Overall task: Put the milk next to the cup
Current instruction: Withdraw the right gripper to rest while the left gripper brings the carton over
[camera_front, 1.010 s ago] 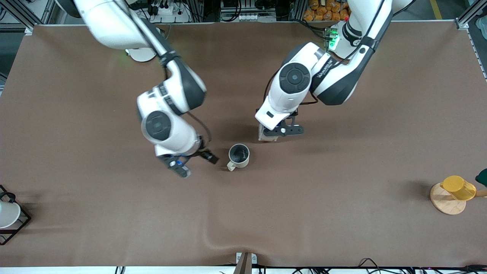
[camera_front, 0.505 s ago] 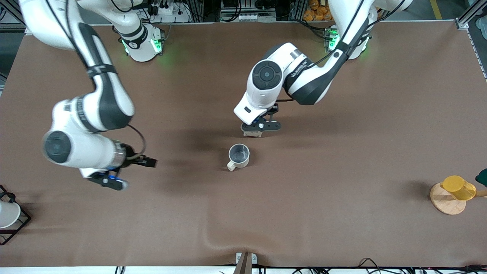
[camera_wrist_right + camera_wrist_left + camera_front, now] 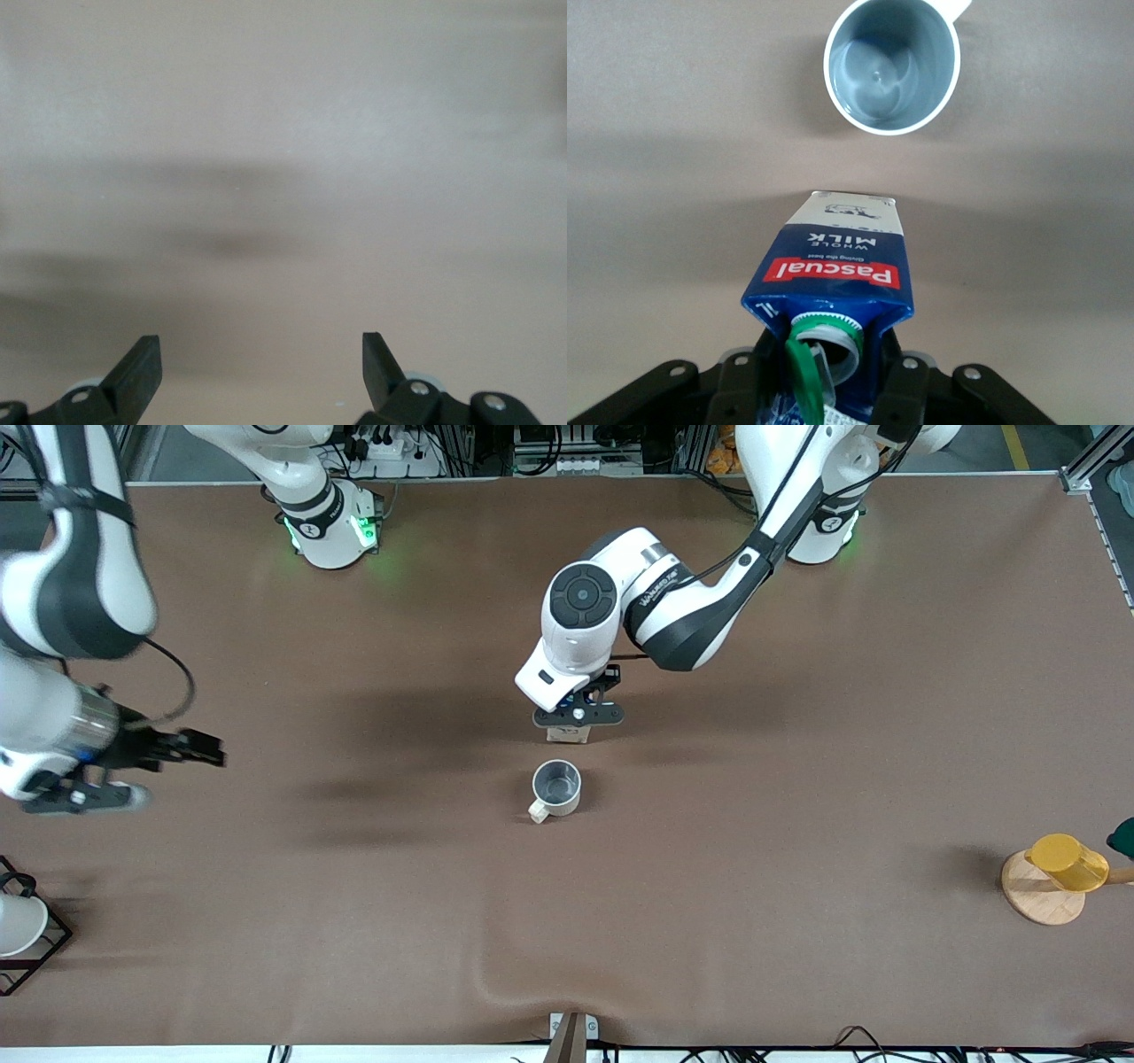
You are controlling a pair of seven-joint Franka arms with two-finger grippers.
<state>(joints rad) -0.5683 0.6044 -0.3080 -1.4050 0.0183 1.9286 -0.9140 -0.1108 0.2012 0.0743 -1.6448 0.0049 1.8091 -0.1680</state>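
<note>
The milk (image 3: 568, 734), a dark-blue carton with a green cap and a red band, stands upright in my left gripper (image 3: 578, 716), which is shut on its top. It is beside the cup (image 3: 556, 787), on the side farther from the front camera, with a small gap between them. I cannot tell whether its base touches the table. In the left wrist view the milk (image 3: 833, 266) sits between my fingers (image 3: 740, 385), with the cup (image 3: 891, 66) just past its base. My right gripper (image 3: 142, 772) is open and empty over the right arm's end of the table; the right wrist view shows it (image 3: 261, 354) above bare cloth.
A yellow cup (image 3: 1067, 859) rests on a round wooden stand (image 3: 1041, 895) at the left arm's end. A white cup in a black wire frame (image 3: 22, 926) stands at the right arm's end. The brown cloth has a small ridge (image 3: 496, 983) near the front edge.
My left gripper has carried the milk toward the right arm's end, to a spot beside the cup. My right arm has swung away from the cup to its own end of the table.
</note>
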